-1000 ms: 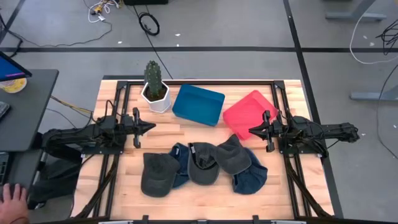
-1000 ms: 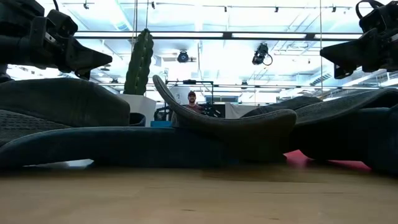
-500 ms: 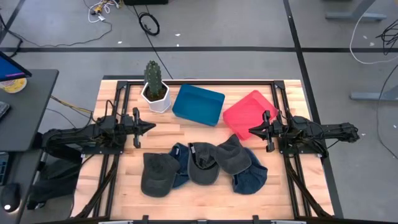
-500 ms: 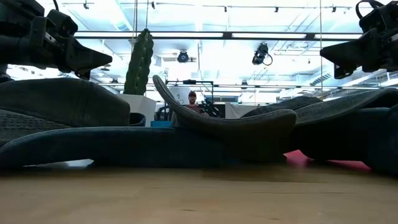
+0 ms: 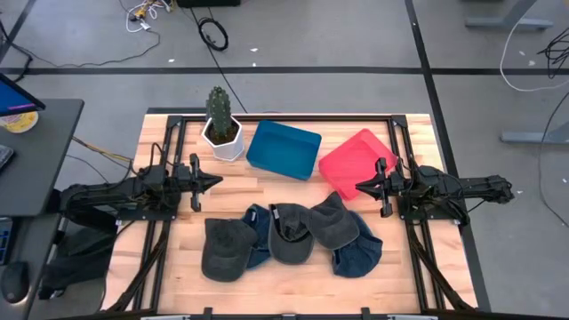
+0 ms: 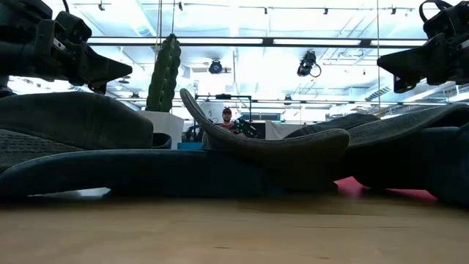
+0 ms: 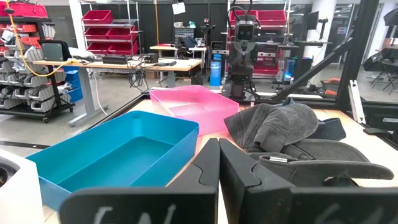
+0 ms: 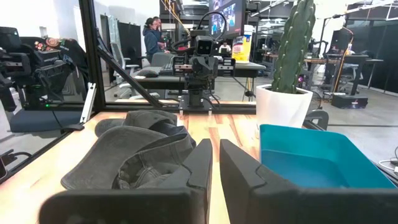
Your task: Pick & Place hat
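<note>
- Left hand (image 5: 216, 181) closed, empty, hovering over the surface (image 5: 293, 271) on the cactus pot (image 5: 222, 140) side of the hat pile.
- Right hand (image 5: 359, 188) nearly closed w/ a slit between fingers, empty, on the far side of the pile from the cactus pot, by the red bin (image 5: 354, 161).
- Hats (image 5: 289, 236): several grey and blue caps overlapping in a row, btwn both hands, just beside the blue bin (image 5: 284, 148) and red bin.
- Handling, prob.: soft fabric crowns, light, will sag and drag neighbours; brim stiffer. Best grab at a brim edge or bunched crown of an outer cap.
</note>
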